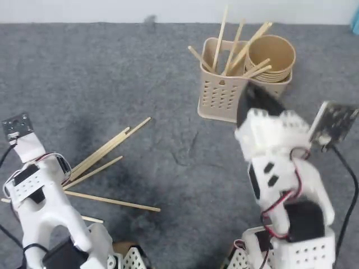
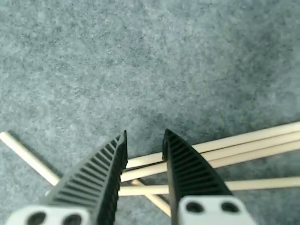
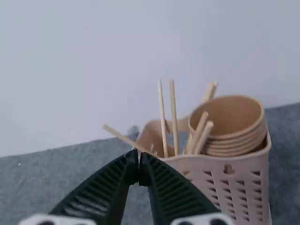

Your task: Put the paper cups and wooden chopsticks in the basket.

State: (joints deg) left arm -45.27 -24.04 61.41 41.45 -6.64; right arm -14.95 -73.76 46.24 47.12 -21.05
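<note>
Paper cups [image 1: 272, 53] sit nested in 1 stack inside the pale slotted basket [image 1: 220, 98], which stands at the far side of the grey carpet [image 1: 112, 67] (seen from above, the stack fills the basket's right end). Next to the stack, in the same basket, several wooden chopsticks [image 1: 247, 49] stand leaning at different angles. The loose chopsticks [image 1: 106, 149] lie flat on the carpet near the left arm, well apart from the basket: a fanned bundle, with a few single sticks close by.

The left gripper [image 2: 145, 136] hangs over these loose sticks. Its 2 jaws are parted by a narrow gap and nothing is pinched between them; the sticks run across beneath the tips. The right gripper [image 3: 139, 154] sits just in front of the basket, its jaws pressed together tip to tip and holding nothing.
</note>
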